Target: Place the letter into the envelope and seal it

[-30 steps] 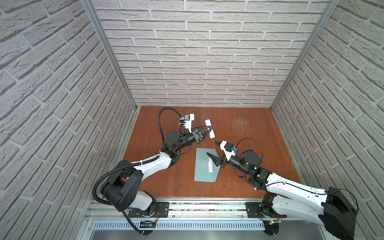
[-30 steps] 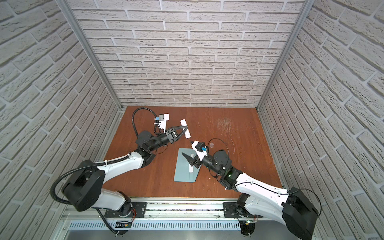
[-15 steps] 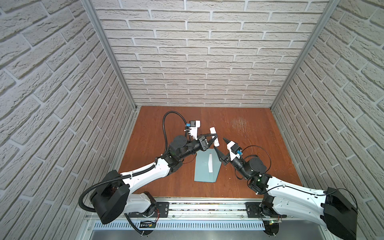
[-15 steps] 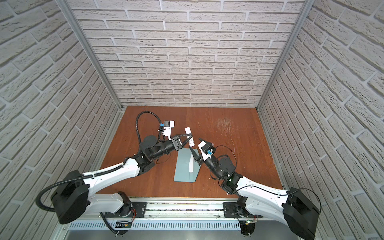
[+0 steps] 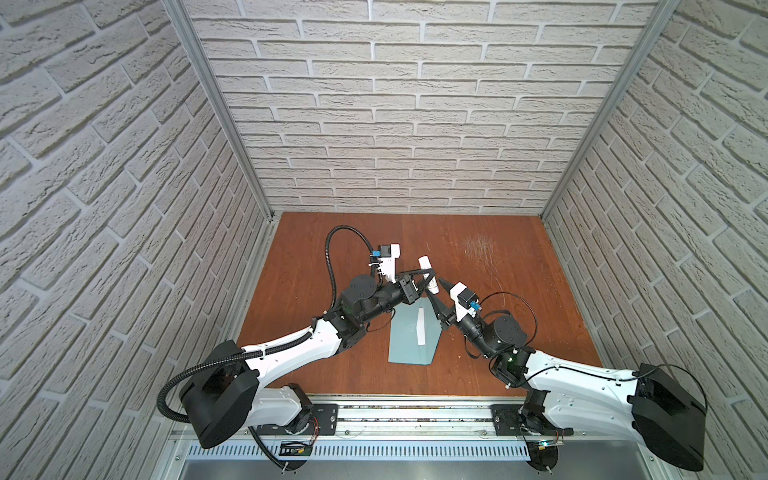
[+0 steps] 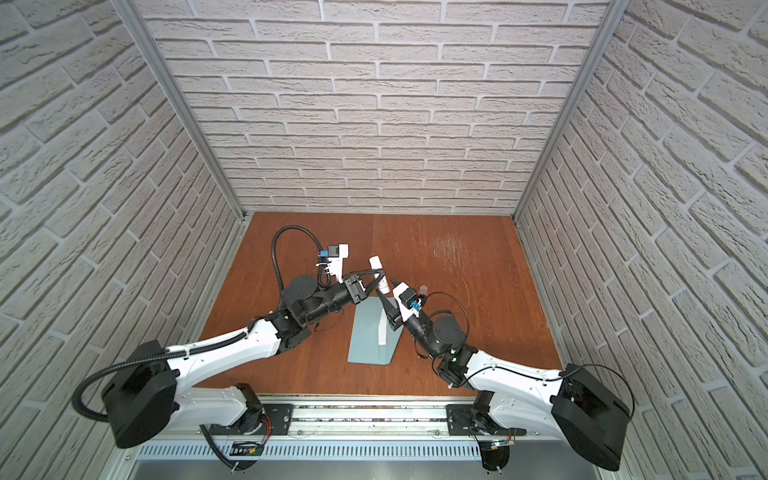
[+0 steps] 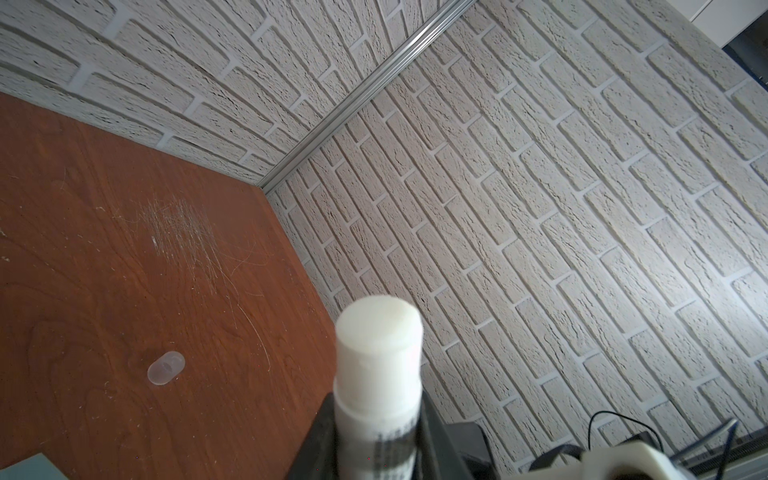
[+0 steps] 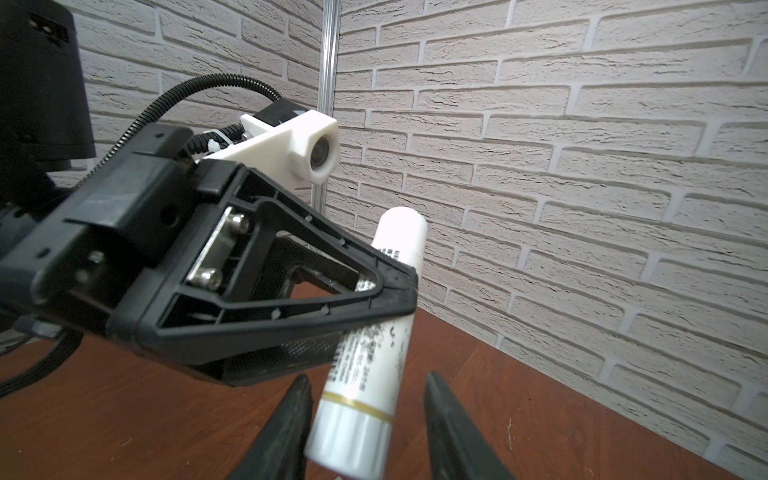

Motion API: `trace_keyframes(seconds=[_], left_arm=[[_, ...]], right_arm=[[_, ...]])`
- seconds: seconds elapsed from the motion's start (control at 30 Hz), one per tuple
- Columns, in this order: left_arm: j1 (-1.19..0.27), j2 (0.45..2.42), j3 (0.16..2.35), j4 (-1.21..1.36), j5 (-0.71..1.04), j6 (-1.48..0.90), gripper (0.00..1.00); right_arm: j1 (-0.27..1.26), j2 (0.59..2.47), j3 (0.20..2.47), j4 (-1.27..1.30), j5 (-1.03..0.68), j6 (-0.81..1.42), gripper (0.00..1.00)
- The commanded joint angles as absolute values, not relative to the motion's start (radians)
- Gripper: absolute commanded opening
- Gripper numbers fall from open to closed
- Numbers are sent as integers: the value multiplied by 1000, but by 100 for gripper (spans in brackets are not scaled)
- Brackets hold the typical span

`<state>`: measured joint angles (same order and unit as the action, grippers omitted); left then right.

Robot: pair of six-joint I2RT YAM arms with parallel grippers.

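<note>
Brick walls enclose the counter, where the envelope lies flat between the arms. Above its far end our left fingers pinch the white stick, its long axis running far to near; our right fingers stand spread astride its near end.

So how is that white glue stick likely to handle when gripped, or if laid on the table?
Probably stiff and light: the glue stick sits straight in the left gripper without bending. Its smooth round barrel may slip or twist in a pinch grip. Laid on the table, it would likely roll.
</note>
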<state>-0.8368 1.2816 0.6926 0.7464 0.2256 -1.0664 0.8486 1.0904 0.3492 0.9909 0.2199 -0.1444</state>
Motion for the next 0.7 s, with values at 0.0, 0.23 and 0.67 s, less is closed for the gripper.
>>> trace_keyframes(seconds=[0.0,0.23,0.67], left_arm=[[-845,1270,686,823,231,-1064,0],[-845,1297,678,860,238,-1089,0],[-851,1314,662,862,232,-1095,0]], right_arm=[[851,1113,366,1108,267,-146,41],[853,1183,359,1242,309,-160,31],[854,1195,376,1277,289,-161,21]])
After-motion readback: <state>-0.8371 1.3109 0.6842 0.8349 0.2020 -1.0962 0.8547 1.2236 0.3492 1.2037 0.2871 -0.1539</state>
